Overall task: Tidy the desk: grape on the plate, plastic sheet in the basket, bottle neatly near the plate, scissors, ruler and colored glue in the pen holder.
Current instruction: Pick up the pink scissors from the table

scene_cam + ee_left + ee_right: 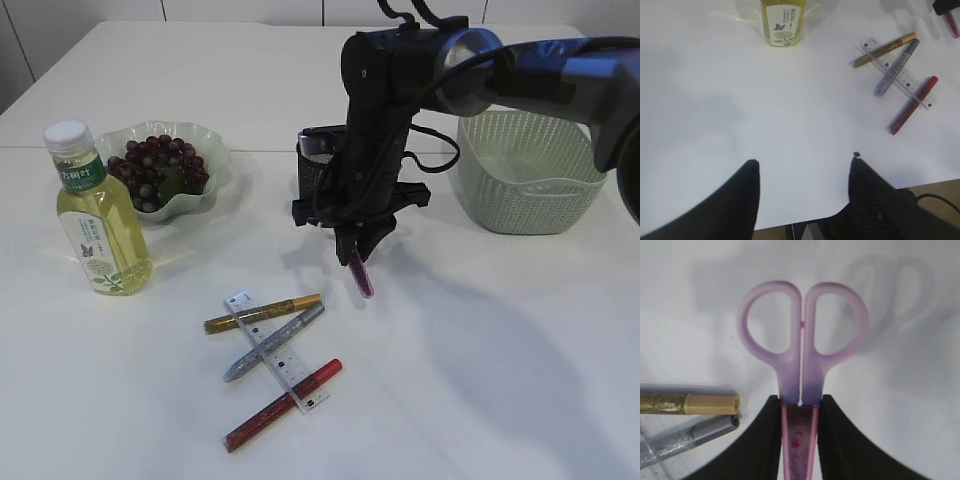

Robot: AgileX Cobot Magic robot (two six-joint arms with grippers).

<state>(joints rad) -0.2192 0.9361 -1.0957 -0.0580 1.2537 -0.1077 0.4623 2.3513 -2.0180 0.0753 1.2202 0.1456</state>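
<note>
Two right fingers point(767, 440) clamp purple scissors point(802, 350), apparently above table.

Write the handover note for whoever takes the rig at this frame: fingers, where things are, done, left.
Right gripper: fingers shut on the purple scissors, held above the table, blades hanging down.
Left gripper: open, empty, over bare table.
Grapes on the plate; bottle upright beside it.
Ruler on the table with the gold, silver and red glue pens lying across it.
Pen holder sits behind the right arm; basket at right, contents not visible.
Left: scissors, ruler, glue pens into the holder; plastic sheet not seen.
</note>
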